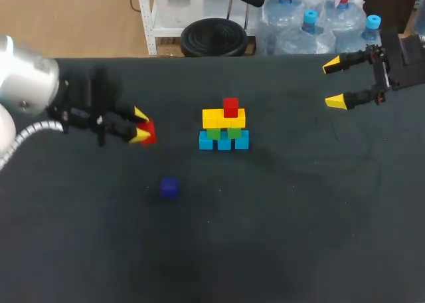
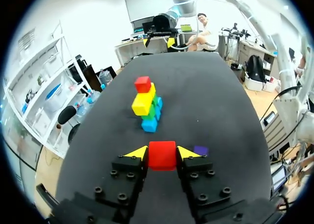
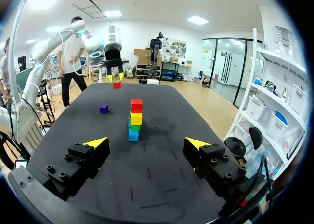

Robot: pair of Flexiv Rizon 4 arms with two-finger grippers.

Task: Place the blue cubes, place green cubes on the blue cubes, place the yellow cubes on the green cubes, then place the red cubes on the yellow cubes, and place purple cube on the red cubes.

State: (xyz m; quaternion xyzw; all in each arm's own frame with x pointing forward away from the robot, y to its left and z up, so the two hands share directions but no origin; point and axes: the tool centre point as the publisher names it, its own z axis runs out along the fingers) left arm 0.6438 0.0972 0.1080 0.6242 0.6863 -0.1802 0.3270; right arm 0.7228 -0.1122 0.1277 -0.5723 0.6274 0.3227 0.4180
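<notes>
Head view caught the left gripper [image 1: 141,125] pinching a red cube [image 1: 147,132] between its yellow tips, out on the 9 o'clock side of the stack [image 1: 224,127] and well apart from it. The stack stood near the middle of the table [image 1: 299,236], with blue cubes [image 1: 224,142] at the base, green cubes [image 1: 234,132] on them and yellow cubes [image 1: 214,119] above. A second red cube [image 1: 230,107] sat on top and appeared to lie a little toward the 3 o'clock end of the yellow row. That left the yellow top at the 9 o'clock end bare. It faced the loaded gripper and was likely the spot for the carried cube. The row's long axis ran from 9 to 3 o'clock, in line with the left arm, which reached in from 9 o'clock with its fingers pointing toward 3. In the left wrist view the stack stood straight ahead of the fingers, at the gripper's 12 o'clock. The purple cube [image 1: 169,187] lay on the table near the left gripper, at about 5 o'clock from it. The right gripper [image 1: 335,84] hung with its fingers spread wide and nothing between them. It was at about 2 o'clock from the stack and farther off, so the left arm looked better placed for the move.
</notes>
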